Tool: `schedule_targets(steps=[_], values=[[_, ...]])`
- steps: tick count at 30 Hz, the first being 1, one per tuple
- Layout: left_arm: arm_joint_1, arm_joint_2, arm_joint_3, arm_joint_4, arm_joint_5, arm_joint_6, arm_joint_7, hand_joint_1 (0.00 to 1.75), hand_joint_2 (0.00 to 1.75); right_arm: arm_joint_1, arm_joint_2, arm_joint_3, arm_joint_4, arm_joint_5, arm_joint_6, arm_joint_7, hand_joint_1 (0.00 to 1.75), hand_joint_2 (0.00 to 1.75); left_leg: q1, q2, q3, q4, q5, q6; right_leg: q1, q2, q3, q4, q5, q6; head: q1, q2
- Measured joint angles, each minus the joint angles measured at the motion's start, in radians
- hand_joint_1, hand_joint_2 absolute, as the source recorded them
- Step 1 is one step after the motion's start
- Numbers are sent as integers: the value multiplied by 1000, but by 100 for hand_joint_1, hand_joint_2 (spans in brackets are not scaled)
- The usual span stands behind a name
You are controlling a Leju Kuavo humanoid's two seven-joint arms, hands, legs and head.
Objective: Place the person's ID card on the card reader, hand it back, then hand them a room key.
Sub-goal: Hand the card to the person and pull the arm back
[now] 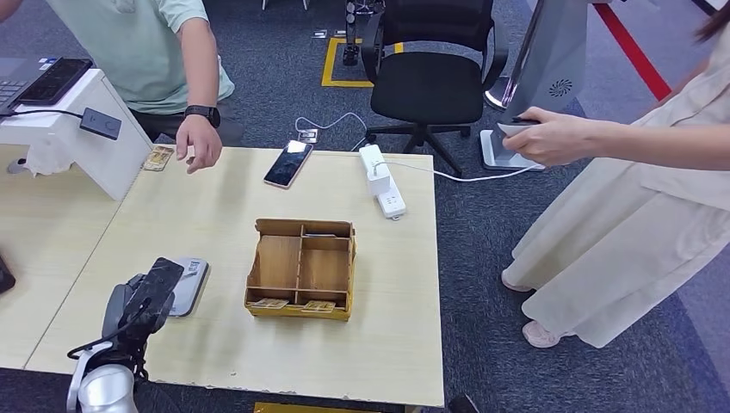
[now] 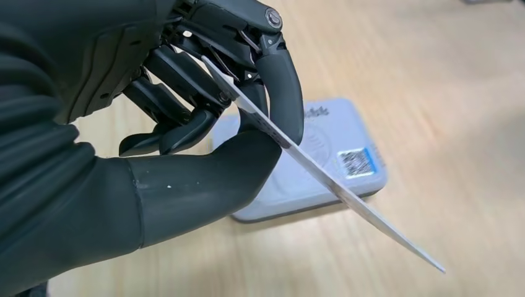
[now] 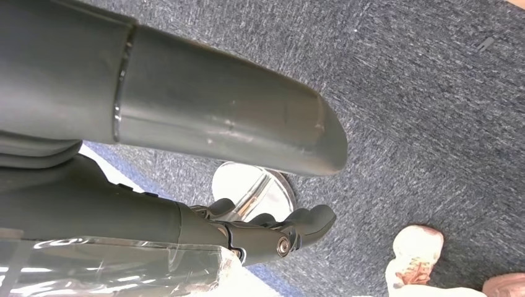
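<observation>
Closest to the lens, in the left wrist view, a thin pale ID card (image 2: pixel 322 179) is being pinched edge-on between the thick matte grey thumb and the darker jointed fingers (image 2: pixel 282 86) of the left hand (image 2: pixel 204 124). It is being held tilted just above the card reader (image 2: pixel 347 161), a flat grey slab with rounded corners bearing a blue-edged square code label; other printing on it is too blurred to be read. In the head view the left hand (image 1: pixel 142 297) is seen raised over the reader (image 1: pixel 191 284) near the front left of the pale wood-grain table (image 1: pixel 215 215), with a compartmented brown wooden tray (image 1: pixel 301 268) beside it holding room key cards (image 1: pixel 293 304) in its front slots. In the right wrist view the right hand (image 3: pixel 272 229) is being held beside the table over grey speckled carpet (image 3: pixel 433 93), its fingers held open and grasping nothing. At the table's right, a person's hand (image 1: pixel 551 136) is being held out over the floor, holding a small dark object.
</observation>
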Motion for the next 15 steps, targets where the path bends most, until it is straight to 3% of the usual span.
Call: schedule_targets(steps=[10,15], values=[[26,34,0,32,-17,-24,27,175,175,-2,-3,5,6,0,-1,0,0,0,0,0,0,0,0,0,0,0,0,0,0,0,0,0],[9,30,0,41,-68,22,19,175,175,-4,-3,5,8,0,-1,1,0,0,0,0,0,0,0,0,0,0,0,0,0,0,0,0]])
